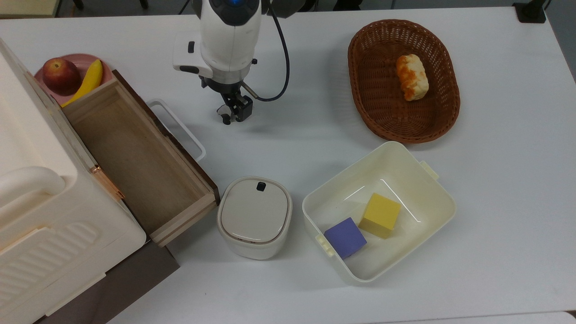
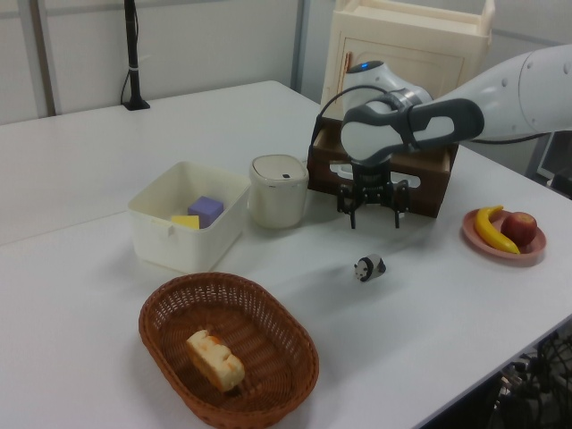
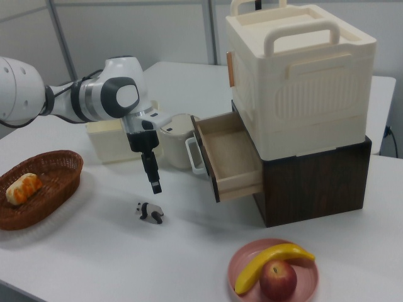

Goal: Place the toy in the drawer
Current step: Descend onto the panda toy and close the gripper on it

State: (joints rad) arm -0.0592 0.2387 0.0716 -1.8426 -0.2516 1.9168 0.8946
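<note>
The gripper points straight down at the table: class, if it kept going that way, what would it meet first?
Most likely the toy. The gripper hangs above the table, fingers open and pointing down, and in the top view it sits directly over the panda. The side views suggest a slight offset, so it might touch bare table beside it.

A white tabletop (image 1: 495, 189) carries everything. On it stands a tiny panda figurine (image 2: 368, 266) on four legs, in open space. A brown wicker basket (image 1: 443, 112) sits toward the top view's upper right, a cream plastic bin (image 1: 432, 189) below it, and a small lidded cream canister (image 1: 254, 217) just beside the bin. A pink plate (image 3: 242, 264) with fruit rests near the right view's front edge. A dark brown cabinet base (image 3: 315, 182) also stands on the tabletop, topped by a cream box (image 3: 302, 82)
</note>
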